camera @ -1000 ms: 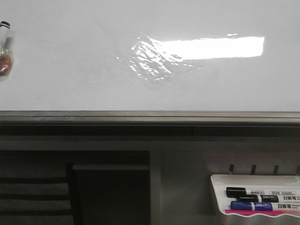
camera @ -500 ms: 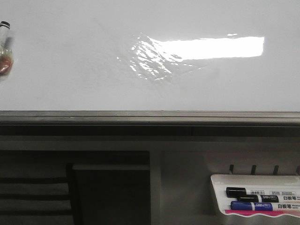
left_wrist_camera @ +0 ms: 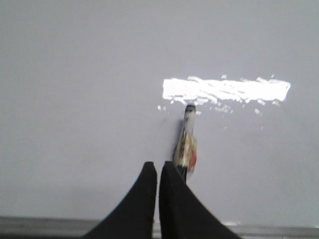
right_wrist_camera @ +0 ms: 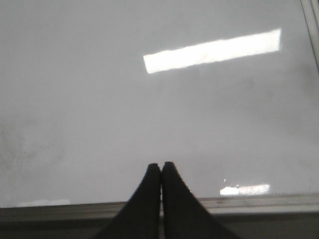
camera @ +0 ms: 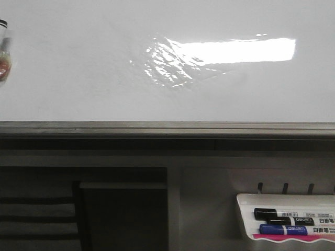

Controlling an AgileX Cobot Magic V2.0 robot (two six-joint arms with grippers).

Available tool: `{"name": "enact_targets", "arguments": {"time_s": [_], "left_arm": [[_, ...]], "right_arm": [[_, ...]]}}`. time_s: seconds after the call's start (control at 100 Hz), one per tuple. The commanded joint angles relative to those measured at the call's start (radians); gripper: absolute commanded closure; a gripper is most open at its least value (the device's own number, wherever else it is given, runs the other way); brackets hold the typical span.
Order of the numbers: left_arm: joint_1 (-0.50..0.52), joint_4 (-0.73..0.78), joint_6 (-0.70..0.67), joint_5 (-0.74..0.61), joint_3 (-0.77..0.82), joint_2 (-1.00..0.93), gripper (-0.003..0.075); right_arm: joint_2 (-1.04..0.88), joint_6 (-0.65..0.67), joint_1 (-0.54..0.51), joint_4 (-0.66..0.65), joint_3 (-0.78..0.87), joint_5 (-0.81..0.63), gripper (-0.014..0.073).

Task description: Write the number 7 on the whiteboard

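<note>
Whiteboard (camera: 78, 68) stands upright, long side running left to right, no figure legible.
Left gripper (left_wrist_camera: 157, 167) and right gripper (right_wrist_camera: 160, 167): fingers pressed together, empty.

Dim, soft frames with hard glare.
A bright rectangular reflection burns out on the whiteboard (camera: 78, 78); both wrist views are blurred, and below the rail lies shadow.

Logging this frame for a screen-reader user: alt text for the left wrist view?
The left gripper, its black fingers closed together, points at a blank whiteboard with a grey edge rail along the bottom. A small clear bottle-like object with a black cap sits against the board just past the fingertips, under a bright rectangular glare. No writing is legible.
</note>
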Motion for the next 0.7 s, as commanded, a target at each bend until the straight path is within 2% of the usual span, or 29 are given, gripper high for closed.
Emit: {"name": "enact_targets", "arguments": {"time_s": [0.0, 0.14, 0.28, 0.55, 0.69], "left_arm": [[0.002, -0.019, -0.008, 0.0, -0.138, 0.002, 0.0741], [0.002, 0.006, 0.024, 0.166, -0.318, 0.107, 0.0741], [0.002, 0.032, 0.029, 0.294, -0.441, 0.228, 0.0741], [0.002, 0.03, 0.029, 0.281, -0.462, 0.299, 0.0741], [0.002, 0.03, 0.029, 0.281, -0.462, 0.299, 0.0741]], "right_arm": [[0.026, -0.04, -0.006, -0.013, -0.13, 0.033, 0.0665], [0.141, -0.156, -0.006, -0.015, -0.286, 0.202, 0.0665], [0.281, -0.176, -0.006, -0.015, -0.408, 0.322, 0.0665], [0.375, -0.176, -0.006, -0.015, -0.445, 0.297, 0.0665], [0.377, -0.176, -0.006, -0.015, -0.439, 0.218, 0.0665]]}}
